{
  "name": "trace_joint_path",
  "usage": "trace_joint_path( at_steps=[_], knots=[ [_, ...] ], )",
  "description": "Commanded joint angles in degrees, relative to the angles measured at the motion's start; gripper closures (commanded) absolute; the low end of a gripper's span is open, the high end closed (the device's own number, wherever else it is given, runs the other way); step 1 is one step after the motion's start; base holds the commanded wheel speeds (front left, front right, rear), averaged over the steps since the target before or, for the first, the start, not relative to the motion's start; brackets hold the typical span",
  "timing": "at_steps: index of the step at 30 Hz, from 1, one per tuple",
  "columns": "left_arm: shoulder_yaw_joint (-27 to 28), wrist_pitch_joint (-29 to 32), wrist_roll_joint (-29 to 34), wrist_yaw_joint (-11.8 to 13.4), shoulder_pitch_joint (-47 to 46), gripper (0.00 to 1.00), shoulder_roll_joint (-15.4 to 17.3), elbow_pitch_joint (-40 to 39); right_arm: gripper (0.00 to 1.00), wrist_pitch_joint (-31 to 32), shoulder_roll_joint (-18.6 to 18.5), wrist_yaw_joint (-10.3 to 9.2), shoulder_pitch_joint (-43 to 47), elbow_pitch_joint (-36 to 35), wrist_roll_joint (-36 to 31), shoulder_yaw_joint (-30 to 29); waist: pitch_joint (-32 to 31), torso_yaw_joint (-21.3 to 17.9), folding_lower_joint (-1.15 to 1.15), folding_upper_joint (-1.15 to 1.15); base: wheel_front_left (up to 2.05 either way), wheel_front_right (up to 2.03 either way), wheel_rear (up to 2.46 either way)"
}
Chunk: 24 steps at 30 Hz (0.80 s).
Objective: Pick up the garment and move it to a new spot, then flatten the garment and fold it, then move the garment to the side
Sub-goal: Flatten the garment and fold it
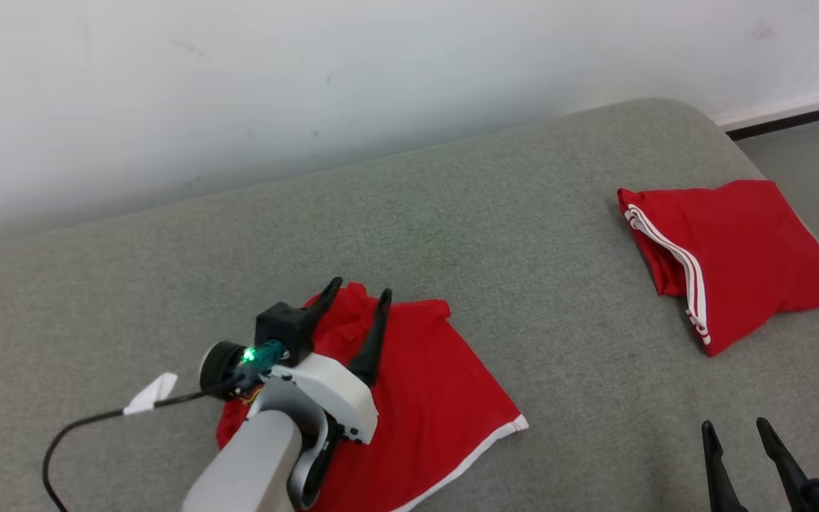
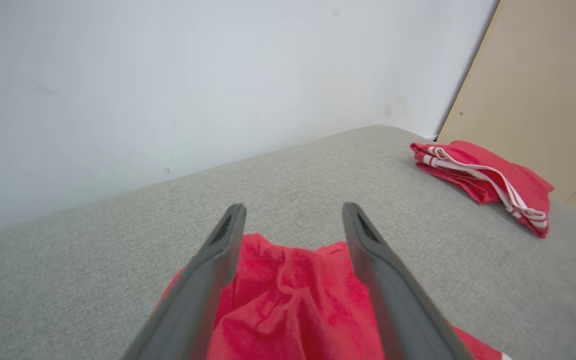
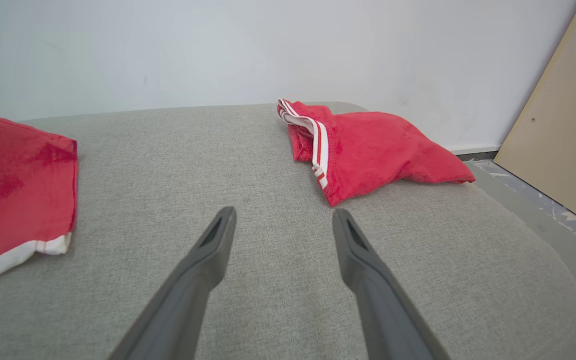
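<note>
red garment (image 1: 438, 398) is seen rumpled at the near left of the grey surface (image 1: 523, 235), its bunched far edge overhung by the open left gripper (image 1: 361, 286); the right gripper (image 1: 735, 425) is spread, empty. only a top crease could be pinched, so it might slip free. no writing is legible.

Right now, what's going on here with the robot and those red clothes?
The robot's left pincer hangs open over the rumpled upper edge of a red garment lying on the grey cushioned surface, gripping nothing. Its right pincer is open too, above bare cushion. A second red garment with white stripes sits folded at the far right, so the near one looks like the piece being worked on.
</note>
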Motion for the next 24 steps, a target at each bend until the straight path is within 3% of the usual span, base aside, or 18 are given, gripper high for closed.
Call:
trace_joint_path(
  at_steps=[1, 16, 21, 24],
  knots=[
    [0.83, -1.17, -1.24, 0.33, 2.08, 0.0, -0.12, -1.63, 0.0, 0.05, -0.52, -0.16, 0.82, -0.59, -0.44, -0.49, -1.57, 1.31, 0.0, 0.0, 0.0, 0.0, 0.0],
    [9.35, -2.59, 1.54, 8.48, 27.1, 0.0, 5.78, -27.13, 0.0, 0.05, -2.33, -0.16, 3.17, -6.4, -1.63, -3.43, -7.87, 10.25, 0.0, 0.0, 0.0, 0.0, 0.0],
    [13.92, -2.6, 1.78, 7.97, 34.82, 0.0, 4.75, -30.63, 0.0, 0.05, -2.4, -0.16, 4.24, -6.21, -1.79, -3.22, -8.7, 13.51, 0.0, 0.0, 0.0, 0.0, 0.0],
    [16.84, -2.6, 3.16, 6.13, 38.58, 0.0, 3.75, -32.26, 0.0, 0.05, -2.21, -0.16, 4.86, -5.47, -1.79, -3.07, -9.11, 15.15, 0.0, 0.0, 0.0, 0.0, 0.0]
  ],
)
